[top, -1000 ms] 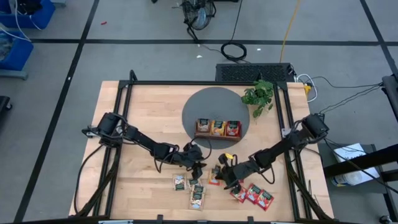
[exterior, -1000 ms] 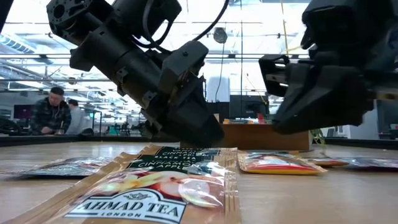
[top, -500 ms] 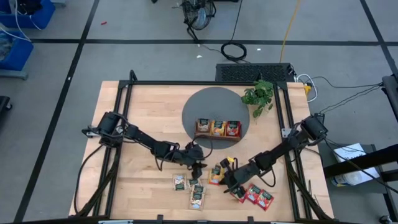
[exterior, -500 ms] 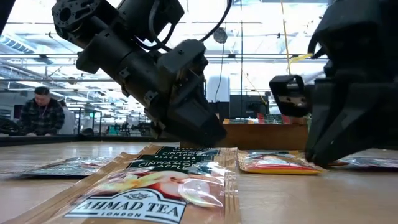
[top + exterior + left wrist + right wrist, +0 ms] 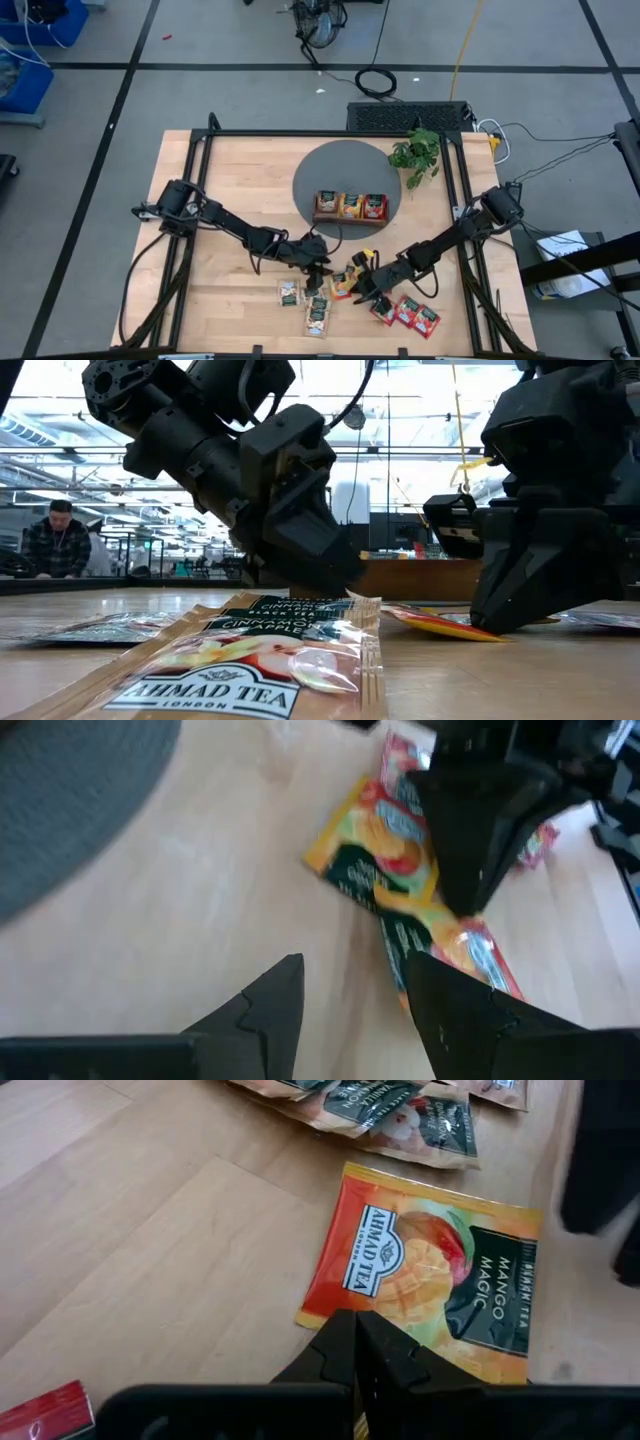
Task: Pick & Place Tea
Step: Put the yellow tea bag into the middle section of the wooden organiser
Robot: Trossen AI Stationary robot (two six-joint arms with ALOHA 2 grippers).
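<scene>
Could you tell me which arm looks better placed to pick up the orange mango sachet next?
Probably the right. Its gripper sits at the edge of the orange mango sachet, fingers closed together. The left gripper hovers open over bare table, short of that sachet.

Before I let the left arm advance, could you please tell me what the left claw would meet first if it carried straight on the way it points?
Most likely the orange mango sachet, the first thing ahead of the open left claw. The right claw is down on that sachet's far side. Depth is unclear, so bare tabletop may come first.
</scene>
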